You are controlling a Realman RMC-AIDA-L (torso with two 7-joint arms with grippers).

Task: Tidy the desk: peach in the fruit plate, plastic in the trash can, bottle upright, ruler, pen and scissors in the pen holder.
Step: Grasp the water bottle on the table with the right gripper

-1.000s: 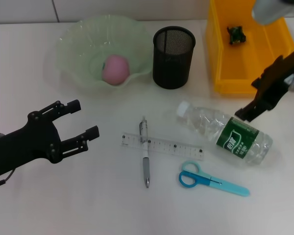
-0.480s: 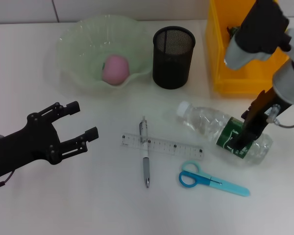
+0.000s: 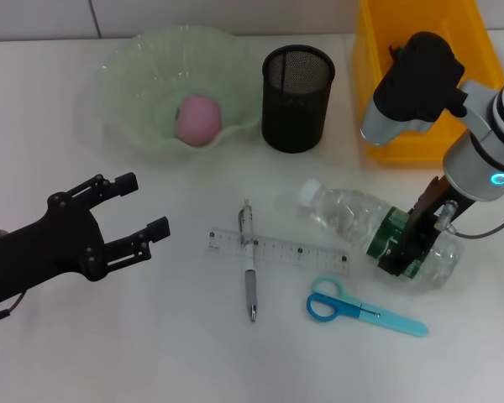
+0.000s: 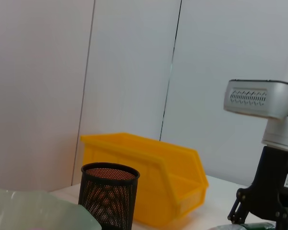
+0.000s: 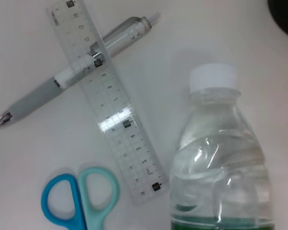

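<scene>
The clear bottle with a green label lies on its side right of centre; it also shows in the right wrist view. My right gripper is down on the bottle's label. The pink peach sits in the green fruit plate. The clear ruler lies across the pen, with the blue scissors in front. The black mesh pen holder stands at the back. My left gripper is open and empty at the left.
The yellow bin stands at the back right; my right arm covers most of its inside. The left wrist view shows the bin, the pen holder and my right arm.
My right gripper has come down from beside the yellow bin onto the bottle's label. The bottle has shifted slightly. The left arm has not moved.
</scene>
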